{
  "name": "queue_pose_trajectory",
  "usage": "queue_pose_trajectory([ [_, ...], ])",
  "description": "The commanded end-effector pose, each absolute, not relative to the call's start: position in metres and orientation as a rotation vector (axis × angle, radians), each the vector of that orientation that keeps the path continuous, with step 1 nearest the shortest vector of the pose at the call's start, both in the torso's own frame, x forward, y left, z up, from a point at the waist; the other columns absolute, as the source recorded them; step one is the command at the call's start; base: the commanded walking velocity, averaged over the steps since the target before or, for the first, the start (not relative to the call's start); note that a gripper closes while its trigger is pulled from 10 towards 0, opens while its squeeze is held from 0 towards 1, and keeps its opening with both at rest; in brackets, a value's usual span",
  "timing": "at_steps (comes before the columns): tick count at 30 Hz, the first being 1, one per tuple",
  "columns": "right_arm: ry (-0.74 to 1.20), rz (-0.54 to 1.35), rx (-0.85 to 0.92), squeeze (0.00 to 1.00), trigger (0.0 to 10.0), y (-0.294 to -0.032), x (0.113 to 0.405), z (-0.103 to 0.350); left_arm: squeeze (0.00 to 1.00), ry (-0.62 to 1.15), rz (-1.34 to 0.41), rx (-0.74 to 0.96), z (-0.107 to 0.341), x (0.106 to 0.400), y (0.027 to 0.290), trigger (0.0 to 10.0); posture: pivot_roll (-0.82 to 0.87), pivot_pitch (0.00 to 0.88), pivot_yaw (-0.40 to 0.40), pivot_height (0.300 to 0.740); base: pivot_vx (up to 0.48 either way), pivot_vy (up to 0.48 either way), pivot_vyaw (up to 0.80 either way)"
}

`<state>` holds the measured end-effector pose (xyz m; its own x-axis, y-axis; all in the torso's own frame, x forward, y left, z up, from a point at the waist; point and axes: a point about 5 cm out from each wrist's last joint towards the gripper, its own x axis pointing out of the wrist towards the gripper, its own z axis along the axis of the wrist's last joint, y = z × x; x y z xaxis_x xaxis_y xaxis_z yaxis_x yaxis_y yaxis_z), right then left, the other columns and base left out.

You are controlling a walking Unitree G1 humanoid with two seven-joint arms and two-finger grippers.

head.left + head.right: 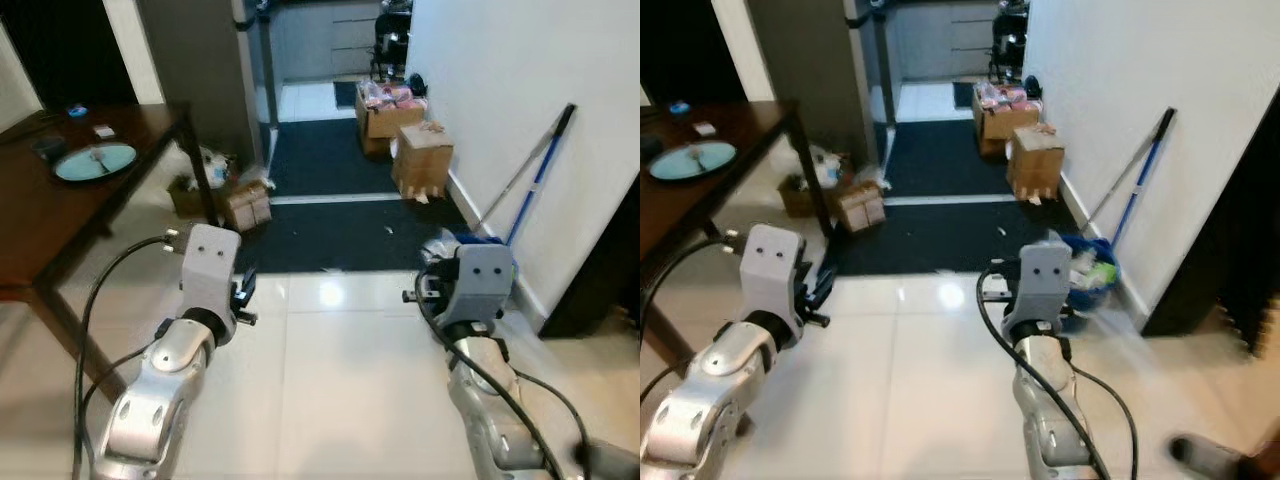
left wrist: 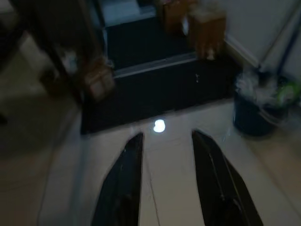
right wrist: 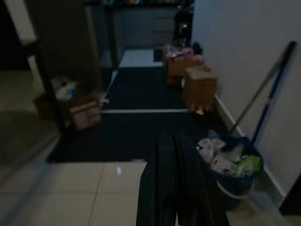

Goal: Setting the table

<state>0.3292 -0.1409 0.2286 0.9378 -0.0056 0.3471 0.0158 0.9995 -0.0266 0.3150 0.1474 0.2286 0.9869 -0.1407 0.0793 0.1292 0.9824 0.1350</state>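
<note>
Our left tool (image 2: 164, 160) hangs wide over the floor tiles (image 1: 330, 400). Our right tool (image 3: 176, 183) is pressed narrow, holding nothing. The desk (image 1: 40, 215) with its plate (image 1: 95, 160) lies ahead-left of the left tool.

left gripper (image 2: 164, 155) fingers apart over tiles, nr dark mat (image 2: 155, 89)

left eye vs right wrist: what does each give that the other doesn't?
Left eye view adds the dark wooden table with the teal plate on it, at the robot's left.

Right wrist view adds a close look along the right gripper, fingers pressed shut and holding nothing, and into the blue bin, full of rubbish.

Shared: the cardboard box by the wall, the blue-handled broom leaning there, and the dark mat.
</note>
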Motion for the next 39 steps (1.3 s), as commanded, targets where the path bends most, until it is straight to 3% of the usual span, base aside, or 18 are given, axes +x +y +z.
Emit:
queue_pose_trajectory([
  [1, -0.307, -0.047, -0.036, 0.0, 10.0, -0.151, 0.327, 0.215, 0.0, -0.088, -0.161, 0.125, 0.228, 0.314, 0.14, 10.0, 0.05, 0.1, 0.028, 0.74, 0.0, 0.0, 0.0],
  [18, -0.299, -0.036, -0.032, 0.0, 10.0, -0.149, 0.324, 0.211, 0.0, -0.125, -0.236, 0.1, 0.234, 0.298, 0.129, 10.0, 0.07, 0.112, 0.028, 0.74, 0.0, 0.0, 0.0],
  [39, -0.304, -0.024, -0.025, 0.0, 10.0, -0.143, 0.329, 0.211, 0.0, -0.111, -0.203, 0.118, 0.229, 0.303, 0.136, 10.0, 0.08, 0.067, 0.031, 0.74, 0.0, 0.0, 0.0],
])
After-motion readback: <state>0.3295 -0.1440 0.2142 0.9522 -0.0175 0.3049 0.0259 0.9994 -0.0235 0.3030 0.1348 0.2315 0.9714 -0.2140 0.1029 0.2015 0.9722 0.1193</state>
